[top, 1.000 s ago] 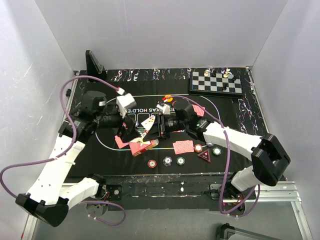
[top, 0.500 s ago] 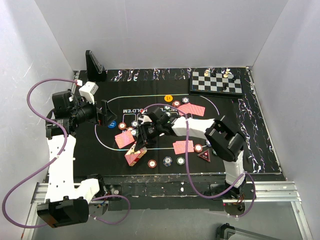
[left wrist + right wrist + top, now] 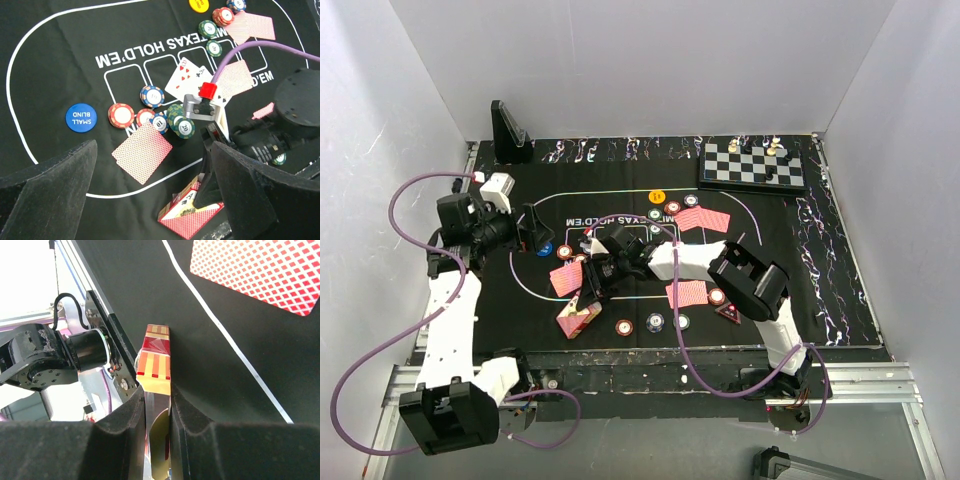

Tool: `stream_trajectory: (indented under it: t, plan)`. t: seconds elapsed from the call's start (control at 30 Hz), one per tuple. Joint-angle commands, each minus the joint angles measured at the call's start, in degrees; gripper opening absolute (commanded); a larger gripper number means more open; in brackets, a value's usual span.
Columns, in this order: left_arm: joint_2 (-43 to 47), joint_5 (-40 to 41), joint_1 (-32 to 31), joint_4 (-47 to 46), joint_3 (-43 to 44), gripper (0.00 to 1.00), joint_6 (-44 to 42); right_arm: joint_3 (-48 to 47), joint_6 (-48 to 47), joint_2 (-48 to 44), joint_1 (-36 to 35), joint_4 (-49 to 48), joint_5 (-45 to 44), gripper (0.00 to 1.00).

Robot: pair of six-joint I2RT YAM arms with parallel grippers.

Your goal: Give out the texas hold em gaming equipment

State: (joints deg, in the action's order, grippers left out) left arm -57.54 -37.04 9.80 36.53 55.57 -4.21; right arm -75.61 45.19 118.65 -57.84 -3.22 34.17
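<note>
Your right fingers point(image 3: 125, 435) pinch the card box point(image 3: 156, 365) near the bench point(image 3: 650, 368) front edge. Left fingers point(image 3: 50, 190) wide open, empty. Lower it level, clear of the chips point(image 3: 175, 120).

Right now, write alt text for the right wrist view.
The right hand pinches a thin red-and-yellow card box, seen edge-on. Beyond it lies the black mat with a white line, and a red-backed card at upper right.
</note>
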Motion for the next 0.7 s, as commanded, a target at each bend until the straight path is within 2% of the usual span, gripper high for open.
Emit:
stream_trajectory:
  t: [0.0, 0.1, 0.2, 0.37, 0.4, 0.5, 0.57, 0.63, 0.67]
  plan:
    - [-0.03, 4.59, 0.31, -9.54, -4.23, 0.98, 6.03, 0.73, -3.26, 0.97, -0.43, -1.52, -6.04, 0.07]
    - [-1.87, 5.92, 0.31, -12.17, -6.61, 0.98, 5.01, 1.35, -4.14, 1.32, -0.43, -0.47, -7.19, 0.07]
    - [-1.61, 12.32, 0.39, -20.77, -12.48, 0.98, 6.49, 1.61, -4.76, 1.76, -0.43, 1.02, -8.42, 0.08]
    - [-0.56, 15.50, 0.30, -32.04, -18.91, 0.98, 8.25, 2.05, -5.29, 2.11, -0.34, 2.52, -10.53, 0.13]
    - [-0.38, 15.07, 0.39, -33.10, -19.44, 0.98, 8.60, 1.70, -5.55, 2.46, -0.34, 3.13, -10.88, 0.18]
    - [0.14, 13.66, 0.30, -33.11, -20.06, 0.98, 9.30, 0.65, -6.16, 3.08, -0.43, 7.34, -12.28, 0.47]
    - [0.58, 13.22, 0.30, -32.93, -20.33, 0.98, 9.04, 0.82, -6.43, 2.20, -0.34, 8.58, -13.60, 0.62]
    - [1.20, 13.31, 0.39, -33.54, -20.94, 0.98, 8.69, 0.99, -7.30, 0.89, -0.34, 9.72, -14.92, 0.74]
    - [1.46, 13.13, 0.31, -33.81, -21.03, 0.98, 8.25, 0.73, -7.66, 0.10, -0.25, 10.77, -15.62, 0.77]
